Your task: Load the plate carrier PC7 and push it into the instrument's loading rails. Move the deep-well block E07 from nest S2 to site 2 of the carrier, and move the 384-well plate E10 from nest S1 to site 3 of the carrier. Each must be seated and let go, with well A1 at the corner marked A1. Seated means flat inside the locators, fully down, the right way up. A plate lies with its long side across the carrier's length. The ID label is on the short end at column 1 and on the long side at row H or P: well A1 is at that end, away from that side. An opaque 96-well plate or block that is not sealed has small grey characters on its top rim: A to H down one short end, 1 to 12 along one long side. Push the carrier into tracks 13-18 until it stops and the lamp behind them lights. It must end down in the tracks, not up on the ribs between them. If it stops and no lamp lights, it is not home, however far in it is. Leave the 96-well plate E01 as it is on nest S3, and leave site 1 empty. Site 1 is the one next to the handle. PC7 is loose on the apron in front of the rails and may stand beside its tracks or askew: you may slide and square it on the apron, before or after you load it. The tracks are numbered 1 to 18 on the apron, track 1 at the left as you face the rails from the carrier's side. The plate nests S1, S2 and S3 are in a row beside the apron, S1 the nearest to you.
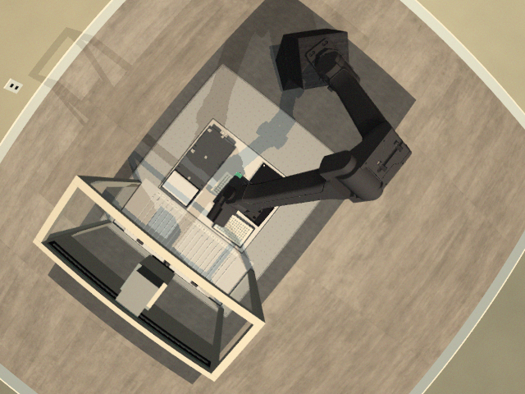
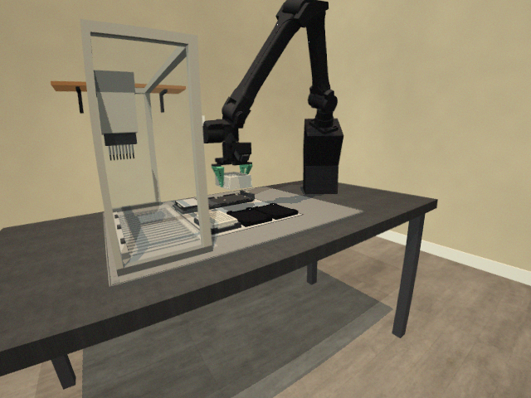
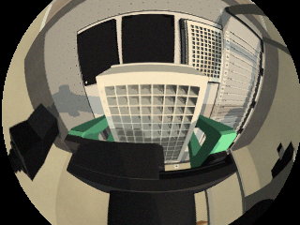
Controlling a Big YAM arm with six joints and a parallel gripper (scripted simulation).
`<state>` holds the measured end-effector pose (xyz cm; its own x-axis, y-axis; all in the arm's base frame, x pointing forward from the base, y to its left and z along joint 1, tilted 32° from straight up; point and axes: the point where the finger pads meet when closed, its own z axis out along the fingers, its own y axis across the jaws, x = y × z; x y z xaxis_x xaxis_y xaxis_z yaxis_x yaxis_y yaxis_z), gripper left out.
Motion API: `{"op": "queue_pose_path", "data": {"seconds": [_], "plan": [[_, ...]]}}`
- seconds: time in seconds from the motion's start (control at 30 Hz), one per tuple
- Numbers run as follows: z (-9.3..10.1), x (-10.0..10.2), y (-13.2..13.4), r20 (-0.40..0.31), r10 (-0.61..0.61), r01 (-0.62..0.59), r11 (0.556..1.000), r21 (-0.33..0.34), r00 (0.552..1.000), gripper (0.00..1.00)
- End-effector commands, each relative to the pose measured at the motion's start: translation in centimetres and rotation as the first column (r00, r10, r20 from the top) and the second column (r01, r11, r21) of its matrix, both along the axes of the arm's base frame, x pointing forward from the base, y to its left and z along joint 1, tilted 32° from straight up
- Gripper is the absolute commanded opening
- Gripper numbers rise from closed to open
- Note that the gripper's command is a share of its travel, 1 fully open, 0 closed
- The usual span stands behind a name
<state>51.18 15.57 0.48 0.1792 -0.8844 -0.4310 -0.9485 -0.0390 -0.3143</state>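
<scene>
- E07 [image 3: 152, 112], the deep-well block, fills the middle of the wrist view, pinched between the gripper's [image 2: 233, 171] green fingers, up in the air.
- It looks stiff and boxy, maybe a bit heavy; its smooth sides could slip, so hold the sides evenly.
- Below it lie two dark nests [image 3: 148, 37].
- Farther off waits carrier PC7 [image 1: 207, 154], upper left of the gripper in the top view.
</scene>
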Motion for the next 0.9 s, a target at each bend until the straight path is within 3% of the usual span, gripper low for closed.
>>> {"op": "queue_pose_path", "data": {"seconds": [0.0, 0.27, 0.3, 0.37, 0.87], "plan": [[0.1, 2.0, -2.1, 0.036, 0.004, -0.003, 1.000, -0.004, 0.999, 0.00], [-1.0, 2.4, -4.3, 0.026, 0.003, -0.003, 1.000, -0.006, 1.000, 0.00], [0.4, 3.1, -4.6, 0.065, 0.003, -0.003, 1.000, -0.004, 0.998, 0.00], [-1.4, 2.8, -5.4, 0.030, 0.003, -0.003, 1.000, -0.006, 1.000, 0.00], [-3.6, 4.0, -10.2, 0.027, 0.001, -0.001, 1.000, -0.007, 1.000, 0.00]]}}
